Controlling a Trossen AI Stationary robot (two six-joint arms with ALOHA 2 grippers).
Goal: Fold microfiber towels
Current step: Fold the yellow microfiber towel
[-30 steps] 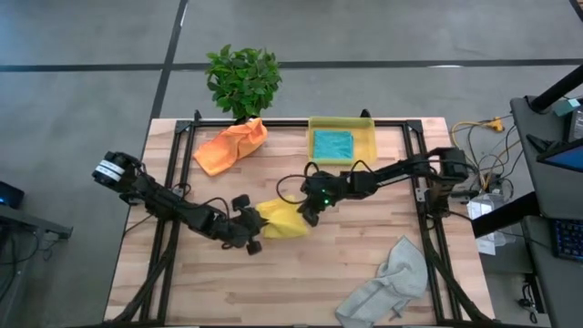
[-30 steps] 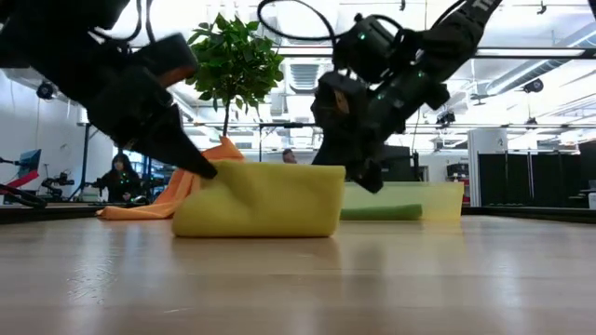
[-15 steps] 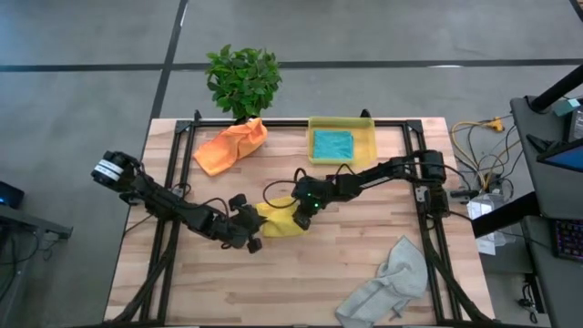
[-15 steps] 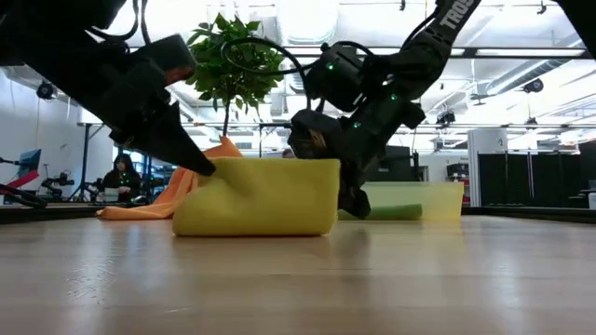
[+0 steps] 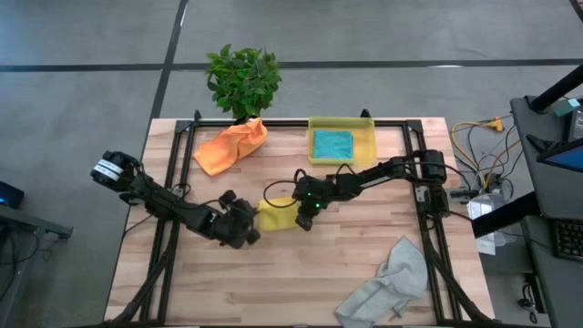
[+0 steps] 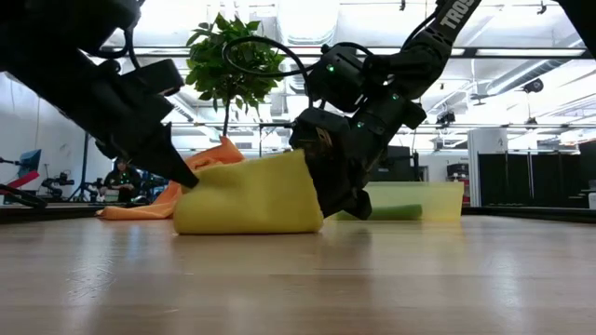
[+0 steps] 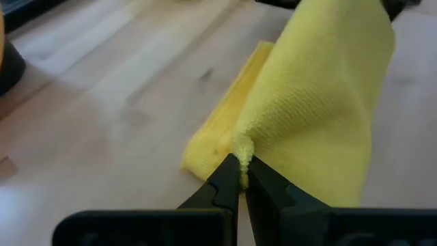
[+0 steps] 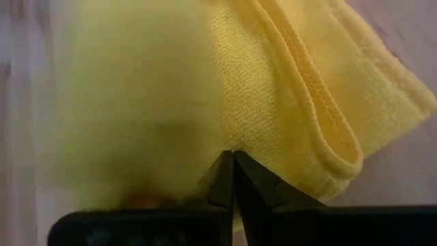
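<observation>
The right gripper has moved down over the last second, with the yellow towel [image 5: 278,217] between it and the left gripper; in the low view its top edge now slopes up toward the right gripper instead of lying level. Left gripper [image 5: 248,230] is pinched tight on a corner of the yellow towel [image 7: 321,102], a nub of cloth caught between the fingertips [image 7: 232,179]. Right gripper [image 5: 303,217] is clamped on the opposite side of the same towel [image 8: 273,102]; wrist view shows stacked hemmed layers, so it is folded over at least once. Yellow towel [image 6: 250,197] sits near the middle of the table [image 5: 273,282], bottom resting on the wood, held up as a soft wedge between the two grippers. Fabric is plain yellow with a fine nap and a stitched border. Orange towel [image 5: 231,145] lies crumpled near the far-left corner, just in front of the potted plant [image 5: 242,80]. Teal towel [image 5: 332,144] lies folded flat inside the yellow bin [image 5: 369,144] at the far edge. Light grey towel [image 5: 387,282] is a loose heap at the near-right corner. Person [image 6: 118,177] visible in the room behind, low view.
</observation>
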